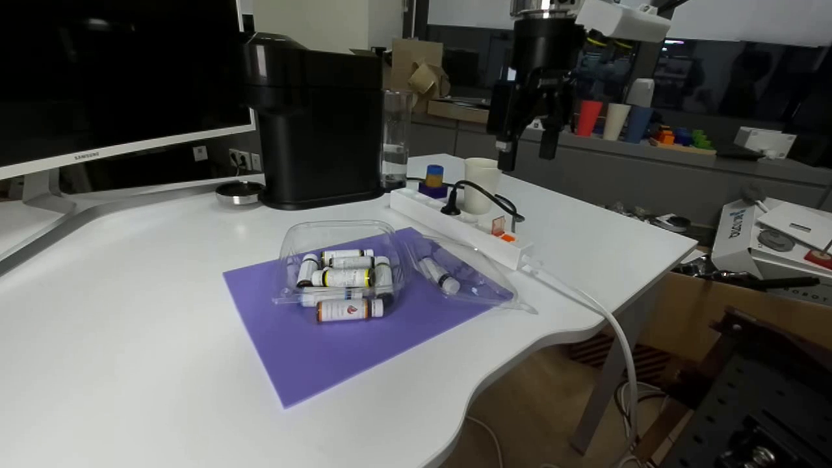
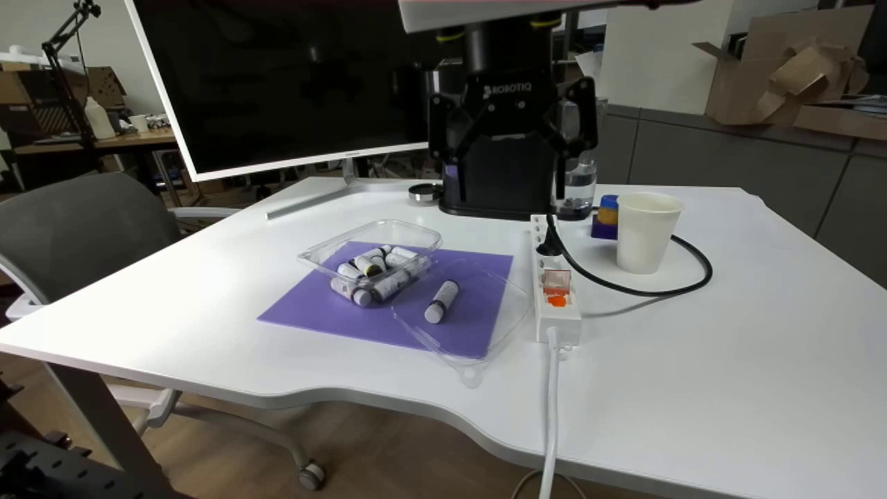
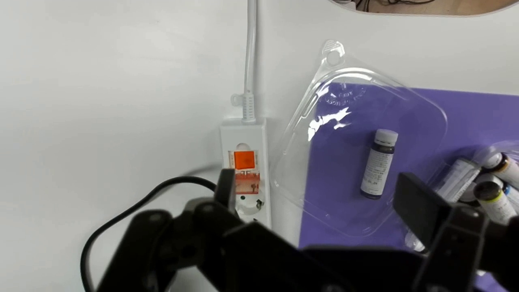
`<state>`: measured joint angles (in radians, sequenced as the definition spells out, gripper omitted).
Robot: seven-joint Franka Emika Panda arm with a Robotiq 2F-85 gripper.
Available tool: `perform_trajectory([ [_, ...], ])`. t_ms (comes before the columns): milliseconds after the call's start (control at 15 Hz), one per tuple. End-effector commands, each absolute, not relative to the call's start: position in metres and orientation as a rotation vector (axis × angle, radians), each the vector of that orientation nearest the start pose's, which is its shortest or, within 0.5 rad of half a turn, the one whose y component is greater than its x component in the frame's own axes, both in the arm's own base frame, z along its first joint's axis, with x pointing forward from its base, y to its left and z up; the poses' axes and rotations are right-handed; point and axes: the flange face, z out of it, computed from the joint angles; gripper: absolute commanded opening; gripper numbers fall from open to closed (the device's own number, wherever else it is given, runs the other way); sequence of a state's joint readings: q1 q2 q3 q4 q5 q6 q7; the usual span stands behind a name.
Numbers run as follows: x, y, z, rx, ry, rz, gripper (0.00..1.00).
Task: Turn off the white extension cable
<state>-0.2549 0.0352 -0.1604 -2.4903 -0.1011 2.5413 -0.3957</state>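
Operator: Locate the white extension cable (image 1: 448,225).
Technician: It lies flat on the worktop (image 2: 727,360), beside the purple mat (image 1: 361,341), with a black plug (image 1: 450,208) seated in it. Its white cord (image 3: 251,44) leaves one end and passes over the worktop's edge.
Operator: Condition of the switch (image 3: 244,159)?
Technician: The switch is orange-red and located at the cord end. Its translucent cover (image 3: 247,184) stands raised, leaving it exposed. The on/off position cannot be read; the bright colour suggests on, but treat this as unconfirmed.
Operator: Adjacent items?
Technician: A clear lid (image 3: 332,170) lies just beside the extension cable, one small bottle (image 3: 378,164) inside it. The tray of bottles (image 1: 344,231) rests farther out, on the mat. A white cup (image 2: 644,235) stands on the opposite side.
Operator: Status of the pincer (image 3: 324,194)?
Technician: It hangs above the worktop, fingers spread wide, holding nothing and apart from the switch.
Operator: Progress?
Technician: Access appears complete, since the cover is up. Pressing is probably outstanding. Remaining steps: align a fingertip with the switch, press to the off position, verify.
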Motion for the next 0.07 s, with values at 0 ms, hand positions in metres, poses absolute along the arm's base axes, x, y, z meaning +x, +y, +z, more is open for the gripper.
perform_trajectory([
  [0,0.4215,-0.1956,0.2927,-3.217,0.001,0.061,1.0],
])
